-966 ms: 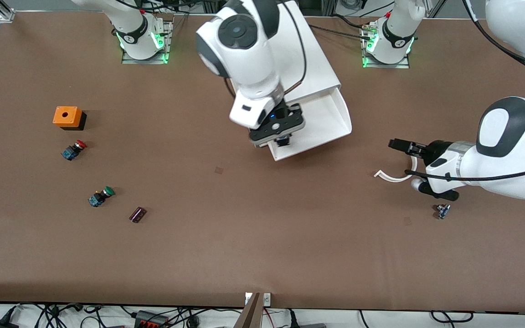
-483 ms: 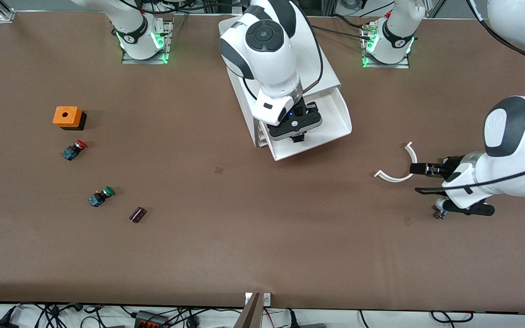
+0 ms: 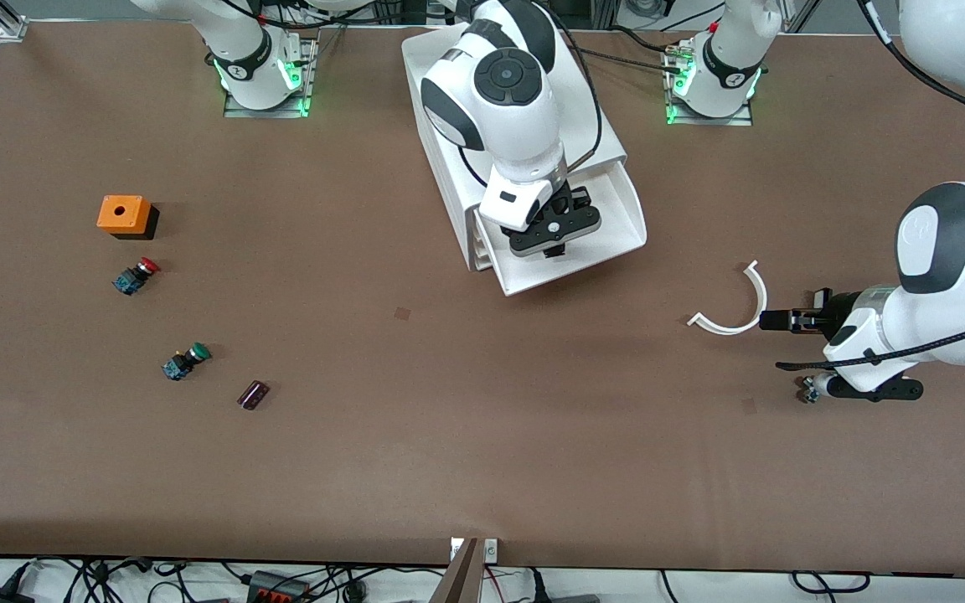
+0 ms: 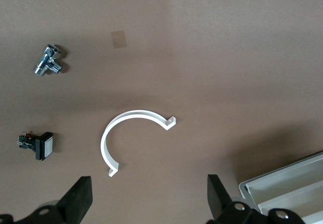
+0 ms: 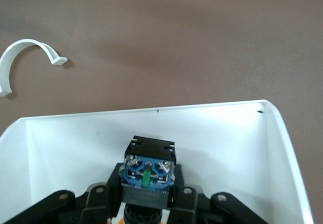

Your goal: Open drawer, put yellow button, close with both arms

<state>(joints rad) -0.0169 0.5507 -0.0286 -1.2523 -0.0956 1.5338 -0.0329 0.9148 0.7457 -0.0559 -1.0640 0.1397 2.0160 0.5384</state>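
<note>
The cabinet (image 3: 449, 176) stands at the middle of the table's robot side, with its top drawer (image 3: 621, 222) pulled open. My right gripper (image 3: 554, 244) hangs over the open drawer and is shut on the yellow button (image 5: 146, 176). The right wrist view shows the button's blue-black base between the fingers (image 5: 96, 199), an orange edge below it, and the drawer's white wall (image 5: 75, 138) under it. In the front view the button is hidden under the gripper. My left gripper (image 3: 784, 321) is open and empty, well above the table beside a white C-shaped clip (image 4: 133, 138).
An orange box (image 3: 124, 215), a red-capped switch (image 3: 136, 275), a green-capped switch (image 3: 186, 361) and a small dark block (image 3: 253, 394) lie toward the right arm's end. The clip (image 3: 738, 306), a metal fitting (image 4: 49, 62) and a small black switch (image 4: 38, 144) lie toward the left arm's end.
My right gripper has carried the button from the drawer's front edge to over the drawer's inside. My left gripper has drawn away from the drawer, past the white clip.
</note>
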